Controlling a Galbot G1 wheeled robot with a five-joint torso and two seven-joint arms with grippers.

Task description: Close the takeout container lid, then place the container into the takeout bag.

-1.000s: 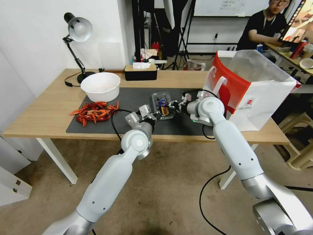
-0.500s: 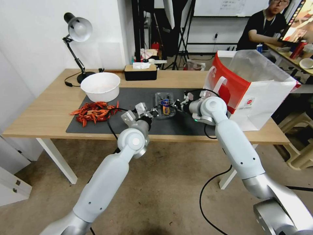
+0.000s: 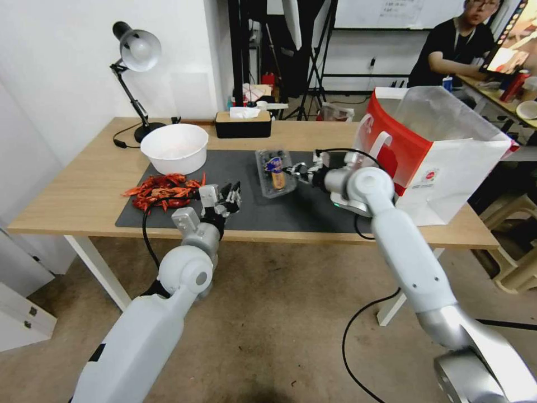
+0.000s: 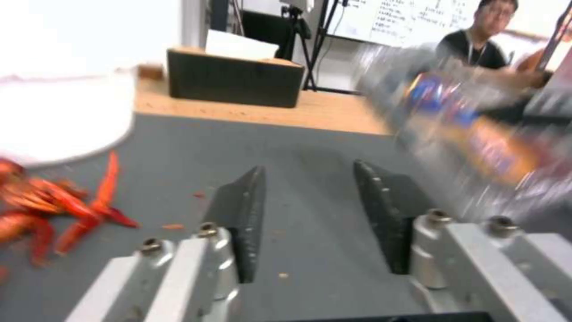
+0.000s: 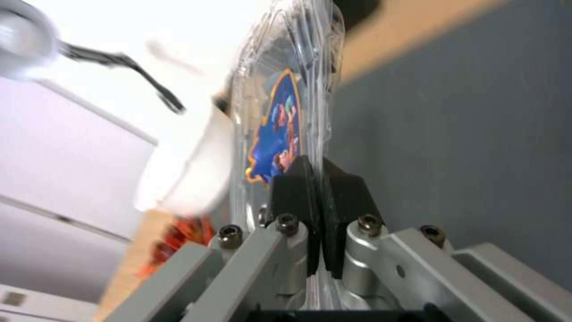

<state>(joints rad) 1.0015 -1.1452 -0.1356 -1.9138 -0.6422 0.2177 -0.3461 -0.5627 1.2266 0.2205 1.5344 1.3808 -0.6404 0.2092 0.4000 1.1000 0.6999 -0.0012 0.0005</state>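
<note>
So the bag (image 3: 447,162) is standing open on the bench's (image 3: 84,190) right end. Box (image 3: 274,173) is hanging tilted above the mat (image 3: 313,210), well left of the bag, lid (image 5: 280,129) looking closed, label facing out. Right gripper (image 3: 296,170) is pinching its edge, jaws clamped tight. Left gripper (image 4: 310,214) is idling near the crawfish (image 3: 159,190), jaws apart. Looks like the carrying step; next it needs lifting over the bag's rim.
</note>
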